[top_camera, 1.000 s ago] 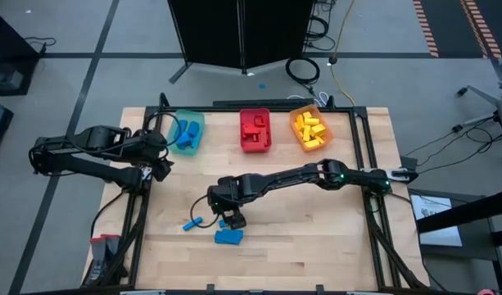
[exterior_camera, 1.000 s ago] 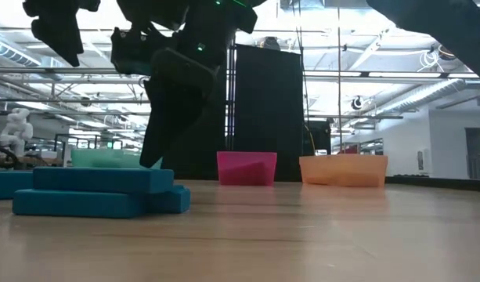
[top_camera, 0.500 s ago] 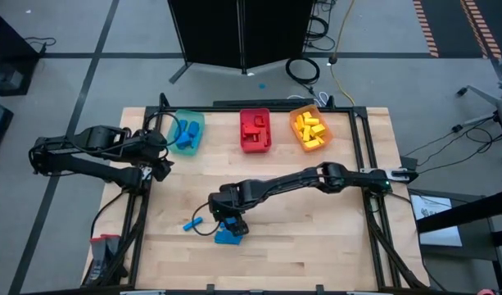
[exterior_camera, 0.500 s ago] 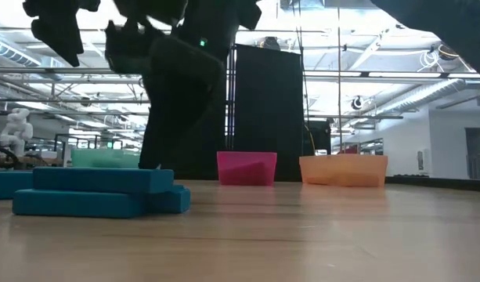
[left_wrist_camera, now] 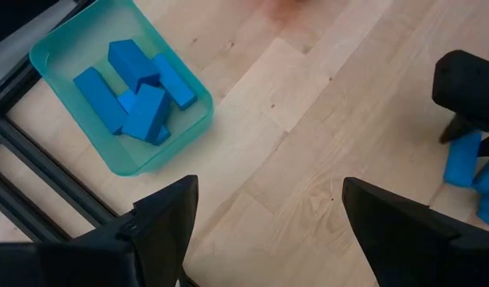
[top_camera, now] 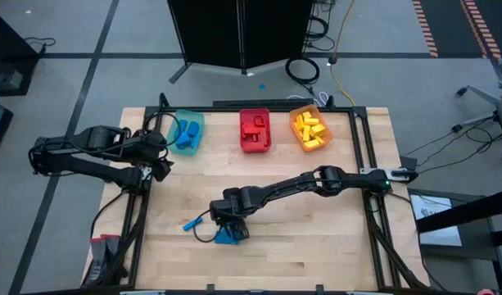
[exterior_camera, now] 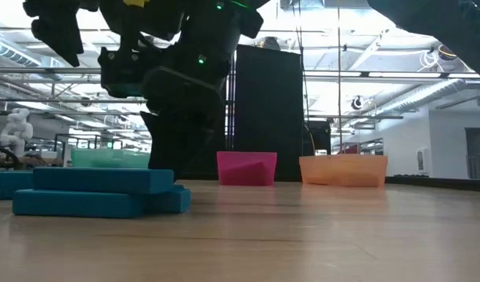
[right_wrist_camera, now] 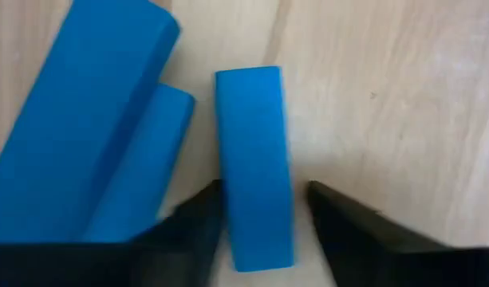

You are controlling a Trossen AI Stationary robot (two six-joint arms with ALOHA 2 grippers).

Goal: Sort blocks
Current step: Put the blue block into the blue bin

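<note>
The right arm reaches across the table, its right gripper [right_wrist_camera: 260, 219] lowered over the blue blocks near the front edge. Its fingers [right_wrist_camera: 192, 219] bracket one blue block [right_wrist_camera: 252, 159] loosely, still closing. The block lies flat, long axis in line with the fingers. The left gripper [left_wrist_camera: 264, 215] waits wide apart beside the teal bin [left_wrist_camera: 53, 52].

Both arms are matte black, jointed, with blocky wrists; the right arm [top_camera: 300, 182] shows small green indicator lights.
</note>
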